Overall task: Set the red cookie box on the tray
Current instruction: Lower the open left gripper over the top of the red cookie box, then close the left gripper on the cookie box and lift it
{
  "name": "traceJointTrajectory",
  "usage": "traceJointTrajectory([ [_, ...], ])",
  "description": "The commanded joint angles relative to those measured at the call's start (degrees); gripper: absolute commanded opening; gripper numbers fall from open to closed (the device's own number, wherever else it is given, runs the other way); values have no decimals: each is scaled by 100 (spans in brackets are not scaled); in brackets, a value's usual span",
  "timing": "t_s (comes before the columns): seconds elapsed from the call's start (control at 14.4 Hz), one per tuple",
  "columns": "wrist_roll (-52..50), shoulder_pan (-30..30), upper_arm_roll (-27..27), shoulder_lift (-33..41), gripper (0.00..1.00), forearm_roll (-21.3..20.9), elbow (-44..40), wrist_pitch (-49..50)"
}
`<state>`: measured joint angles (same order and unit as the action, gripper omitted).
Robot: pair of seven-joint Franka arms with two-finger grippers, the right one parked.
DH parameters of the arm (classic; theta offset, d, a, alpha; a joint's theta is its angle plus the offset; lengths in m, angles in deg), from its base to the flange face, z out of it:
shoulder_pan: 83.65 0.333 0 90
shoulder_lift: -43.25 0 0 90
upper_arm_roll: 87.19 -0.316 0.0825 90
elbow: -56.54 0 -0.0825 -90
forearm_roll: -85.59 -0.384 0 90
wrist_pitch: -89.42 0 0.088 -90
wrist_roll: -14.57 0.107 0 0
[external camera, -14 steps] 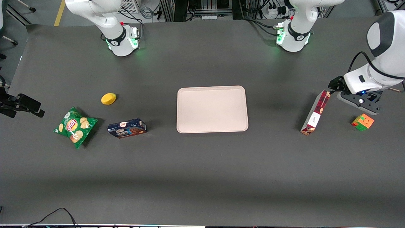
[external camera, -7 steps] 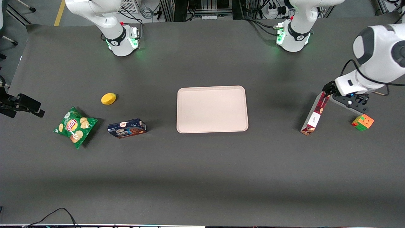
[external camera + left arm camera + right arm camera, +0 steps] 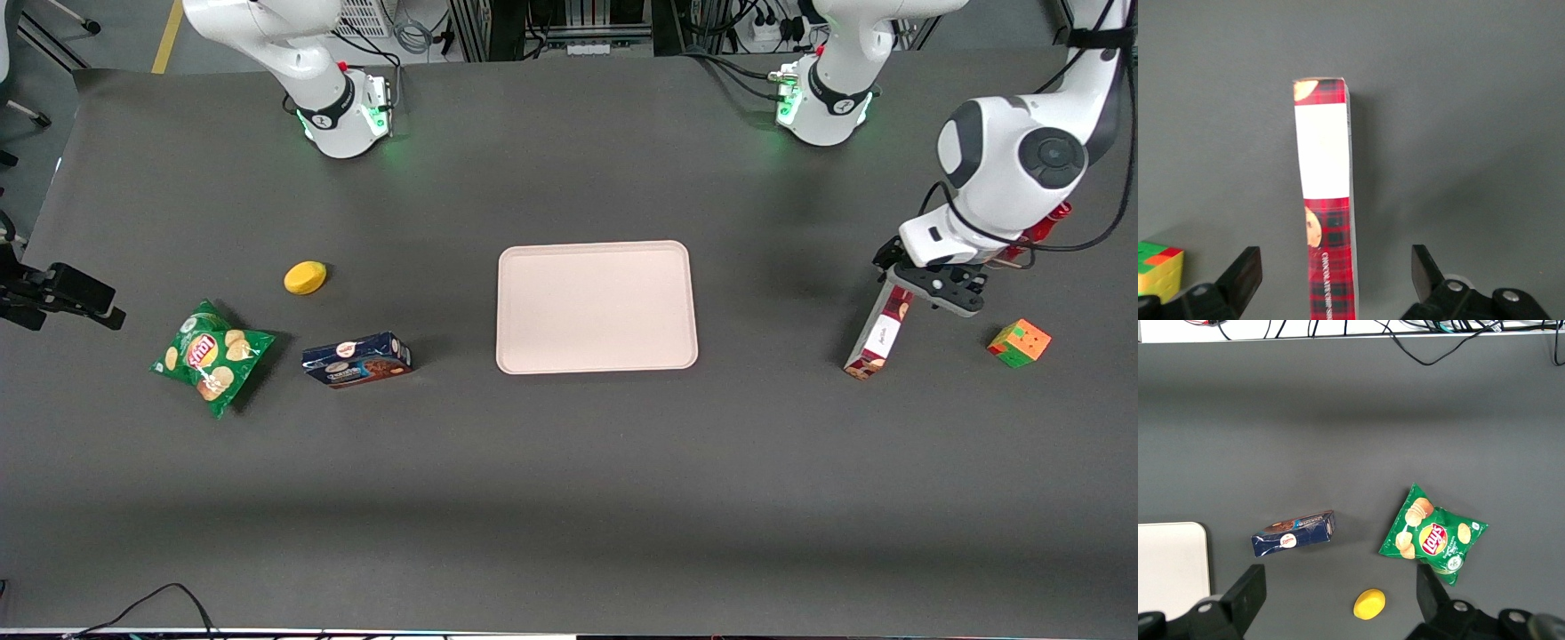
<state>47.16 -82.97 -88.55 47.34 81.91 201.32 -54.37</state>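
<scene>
The red cookie box is a long slim dark-red plaid carton with a white label band. It lies on its narrow edge on the table toward the working arm's end, well apart from the tray, which is pale beige-pink and sits mid-table with nothing on it. My left gripper is over the box's end farther from the front camera. In the left wrist view the box runs between my open fingers, with a gap on each side. The gripper holds nothing.
A colourful puzzle cube sits beside the red box, also in the left wrist view. Toward the parked arm's end lie a dark blue cookie box, a green chip bag and a yellow lemon-like object.
My left arm has swung its wrist over the red box's end, moving a little toward the tray. The box has not moved.
</scene>
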Motion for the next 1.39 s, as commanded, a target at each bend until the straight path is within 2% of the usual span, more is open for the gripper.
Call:
traceJointTrajectory([
  [0.0,115,-7,-22,-294,100,-10,417,-1085],
  [0.7,572,125,-154,-1542,100,-54,463,-2880],
  [1.11,573,125,-172,-1745,100,-54,463,-3067],
  [1.18,573,125,-172,-1745,93,-54,463,-3067],
  [1.25,581,125,-172,-1728,62,-54,454,-3041],
  [1.32,564,125,-172,-1745,25,-54,445,-3014],
])
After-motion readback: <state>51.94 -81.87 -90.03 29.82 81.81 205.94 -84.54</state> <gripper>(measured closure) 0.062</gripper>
